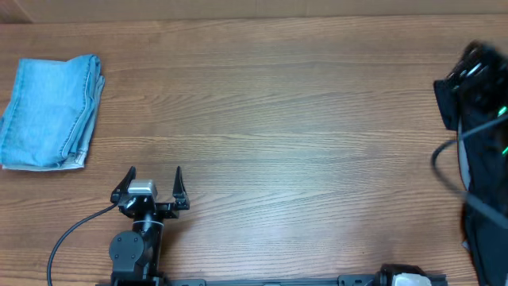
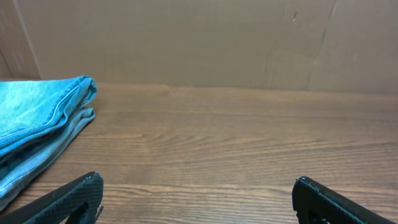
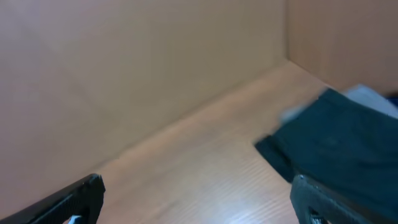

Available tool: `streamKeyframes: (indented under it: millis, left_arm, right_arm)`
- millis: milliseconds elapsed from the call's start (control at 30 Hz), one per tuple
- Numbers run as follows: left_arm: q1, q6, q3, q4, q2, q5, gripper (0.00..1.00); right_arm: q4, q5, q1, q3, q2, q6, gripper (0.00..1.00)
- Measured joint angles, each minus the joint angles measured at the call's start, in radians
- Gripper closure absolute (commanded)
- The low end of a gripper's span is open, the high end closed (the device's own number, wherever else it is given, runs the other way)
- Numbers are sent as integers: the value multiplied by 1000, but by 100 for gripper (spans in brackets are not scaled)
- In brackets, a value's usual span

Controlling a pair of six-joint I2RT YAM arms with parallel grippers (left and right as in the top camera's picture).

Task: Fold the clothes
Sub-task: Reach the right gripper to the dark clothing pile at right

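A folded light-blue denim garment (image 1: 51,111) lies at the table's far left; in the left wrist view the denim (image 2: 37,124) sits ahead and to the left. My left gripper (image 1: 155,173) rests near the front edge, to the right of the denim and apart from it. It is open (image 2: 196,186) over bare wood. A black garment (image 3: 342,146) with a pale strip at its far side lies ahead and right of my right gripper (image 3: 196,186). That gripper is open, with nothing between its fingers. The right finger (image 3: 323,199) is high above the black cloth.
The wooden table (image 1: 278,119) is backed by a cardboard wall (image 2: 205,43), which meets a side wall in a corner (image 3: 287,37). A blurred dark mass with a cable (image 1: 476,95) fills the overhead's right edge; arm and cloth cannot be told apart there.
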Motion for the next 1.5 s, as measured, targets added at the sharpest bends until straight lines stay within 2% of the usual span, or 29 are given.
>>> streamKeyframes:
  millis: [100, 200, 333, 500, 667, 900, 1200, 1500]
  left_arm:
    - [0, 0, 0, -1, 0, 0, 0]
    - [0, 0, 0, 0, 0, 0, 0]
    - [0, 0, 0, 0, 0, 0, 0]
    - [0, 0, 0, 0, 0, 0, 0]
    - [0, 0, 0, 0, 0, 0, 0]
    - [0, 0, 0, 0, 0, 0, 0]
    - [0, 0, 0, -1, 0, 0, 0]
    - [0, 0, 0, 0, 0, 0, 0]
  right_arm:
    - [-92, -9, -98, 190, 151, -10, 0]
    - [-108, -50, -195, 300, 271, -26, 0]
    - [-179, -87, -310, 323, 388, -41, 0]
    - [-172, -98, -424, 323, 509, -49, 0]
    - [-100, -80, -494, 323, 555, -64, 0]
    - [66, -83, -594, 325, 615, -254, 0]
    - [190, -326, -713, 328, 834, -508, 0]
    - [405, -415, -700, 328, 1056, -685, 0]
